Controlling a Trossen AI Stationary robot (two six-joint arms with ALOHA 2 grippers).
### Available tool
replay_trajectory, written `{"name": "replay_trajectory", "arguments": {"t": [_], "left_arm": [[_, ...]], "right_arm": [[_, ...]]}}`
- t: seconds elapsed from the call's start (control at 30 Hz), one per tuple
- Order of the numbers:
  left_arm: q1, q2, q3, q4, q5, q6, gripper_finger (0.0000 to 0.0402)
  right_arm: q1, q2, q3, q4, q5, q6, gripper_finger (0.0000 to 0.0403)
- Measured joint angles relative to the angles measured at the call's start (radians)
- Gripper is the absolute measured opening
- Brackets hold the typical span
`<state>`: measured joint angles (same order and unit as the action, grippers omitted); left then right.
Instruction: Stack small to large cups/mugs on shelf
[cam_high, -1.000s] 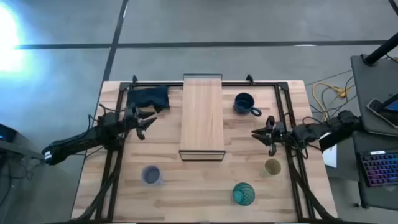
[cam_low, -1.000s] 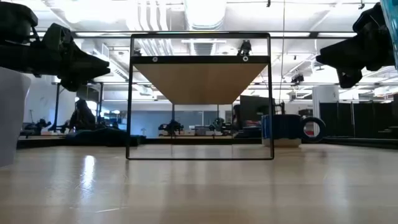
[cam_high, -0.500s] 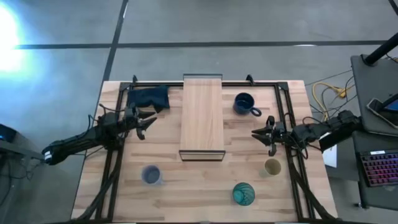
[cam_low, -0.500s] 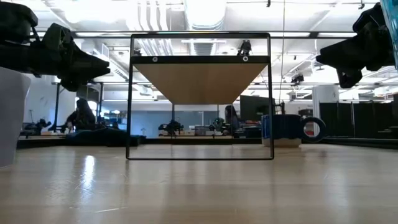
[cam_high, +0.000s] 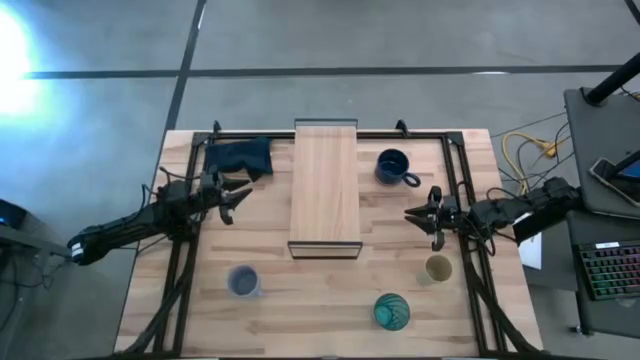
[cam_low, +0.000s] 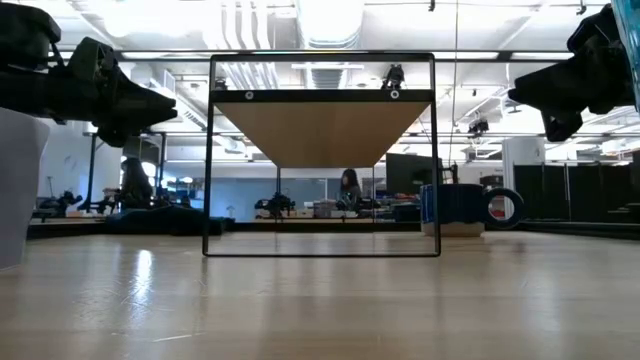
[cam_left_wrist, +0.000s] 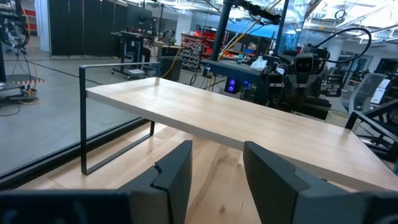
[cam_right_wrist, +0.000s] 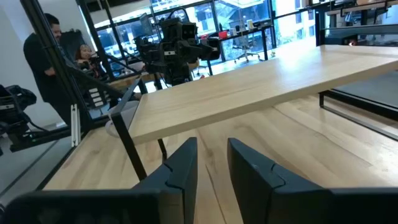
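The shelf (cam_high: 325, 185), a light wood board on a thin dark frame, stands mid-table; it also shows in the low view (cam_low: 322, 130). The navy mug (cam_high: 392, 166) stands to its right at the far side. The cream-yellow cup (cam_high: 438, 268) and the teal tumbler (cam_high: 391, 311) stand near right. The pale blue-grey mug (cam_high: 243, 281) stands near left. My left gripper (cam_high: 238, 190) hovers open left of the shelf, facing it (cam_left_wrist: 217, 152). My right gripper (cam_high: 418, 215) hovers open right of the shelf, facing it (cam_right_wrist: 212, 149). Both are empty.
A dark blue cloth (cam_high: 240, 157) lies at the far left by the shelf. Dark frame rails (cam_high: 462, 180) run along the table's sides. Bare tabletop (cam_high: 320, 300) lies between the mugs at the near side. People show in the room beyond.
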<state>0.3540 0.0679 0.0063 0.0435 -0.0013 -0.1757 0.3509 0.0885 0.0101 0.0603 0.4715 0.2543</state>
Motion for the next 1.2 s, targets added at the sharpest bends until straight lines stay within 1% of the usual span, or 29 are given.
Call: {"name": "replay_trajectory", "arguments": {"t": [0.57,0.6,0.63,0.67,0.77,0.8,0.9,0.97,1.1,1.13,1.2], "left_arm": [[0.0,0.0,0.0,0.0,0.0,0.0,0.013],[0.0,0.0,0.0,0.0,0.0,0.0,0.013],[0.0,0.0,0.0,0.0,0.0,0.0,0.013],[0.0,0.0,0.0,0.0,0.0,0.0,0.013],[0.0,0.0,0.0,0.0,0.0,0.0,0.013],[0.0,0.0,0.0,0.0,0.0,0.0,0.013],[0.0,0.0,0.0,0.0,0.0,0.0,0.013],[0.0,0.0,0.0,0.0,0.0,0.0,0.013],[0.0,0.0,0.0,0.0,0.0,0.0,0.013],[0.0,0.0,0.0,0.0,0.0,0.0,0.013],[0.0,0.0,0.0,0.0,0.0,0.0,0.013]], "right_arm": [[0.0,0.0,0.0,0.002,0.0,0.012,0.0082],[0.0,0.0,0.0,0.009,-0.001,0.043,0.0082],[0.0,0.0,0.0,0.02,-0.009,0.108,0.0082],[-0.001,-0.001,0.0,0.025,-0.041,0.196,0.0082],[0.0,-0.004,0.007,0.037,-0.198,0.499,0.0082],[0.0,-0.004,0.013,0.056,-0.218,0.582,0.0082],[0.0,-0.002,0.018,0.102,-0.224,0.78,0.0082],[0.0,-0.001,0.018,0.104,-0.217,0.824,0.0082],[0.0,0.0,0.018,0.108,-0.207,0.775,0.0082],[0.0,0.0,0.016,0.12,-0.207,0.793,0.0082],[0.0,0.0,0.016,0.176,-0.208,0.908,0.0082]]}}
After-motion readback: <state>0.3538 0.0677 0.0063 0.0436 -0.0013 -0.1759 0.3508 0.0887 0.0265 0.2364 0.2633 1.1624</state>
